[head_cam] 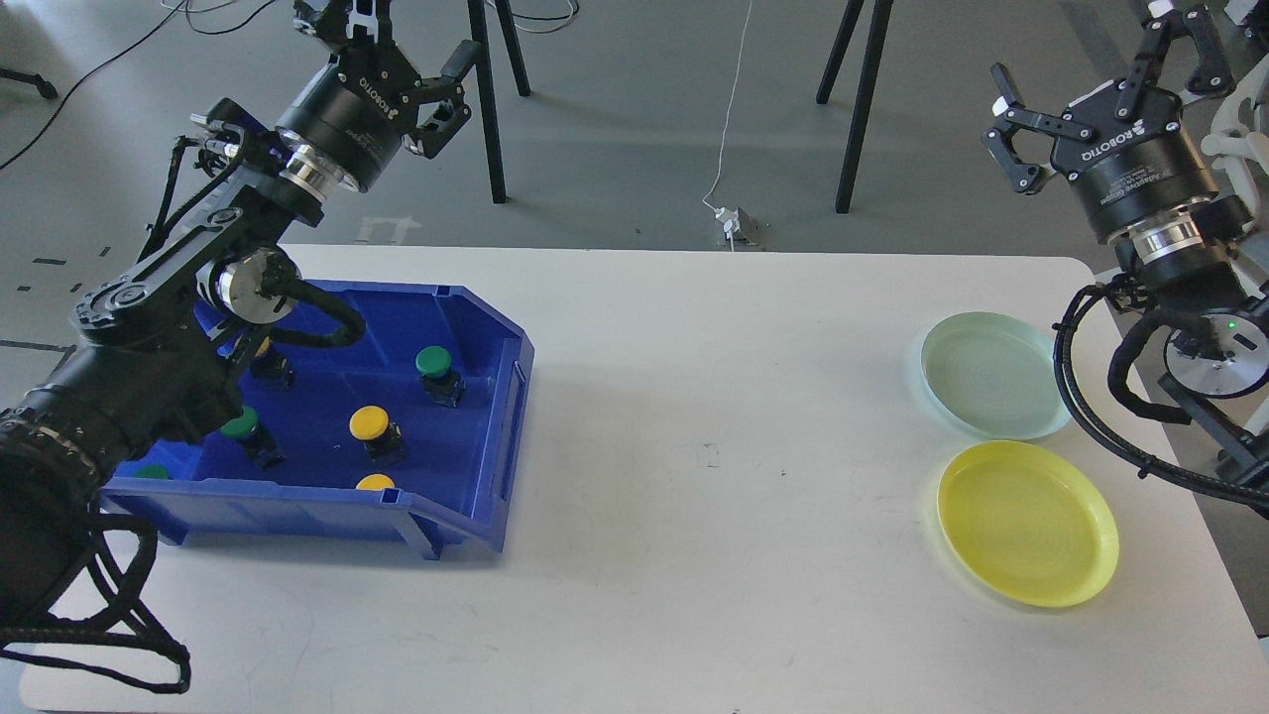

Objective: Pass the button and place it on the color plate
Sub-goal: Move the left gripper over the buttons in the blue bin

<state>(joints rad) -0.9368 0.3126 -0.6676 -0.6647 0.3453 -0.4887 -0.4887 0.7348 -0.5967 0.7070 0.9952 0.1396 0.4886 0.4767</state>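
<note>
Round glossy yellow plate [1027,523]

A royal-blue bin [496,397] on a white desk [694,446] holds push buttons with black bodies: green caps [433,360] and yellow caps [369,422]. Opposite lie a pale mint-green plate [991,375] and a bright yellow plate [1028,523], both faintly ringed. The arms are black with silver collars, over a grey floor [634,119].

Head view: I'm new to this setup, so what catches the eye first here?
A blue bin on the table's left side holds green and yellow buttons. Two empty plates sit at the right: a pale green plate behind a yellow plate. Both grippers, left and right, are raised and open.
</note>
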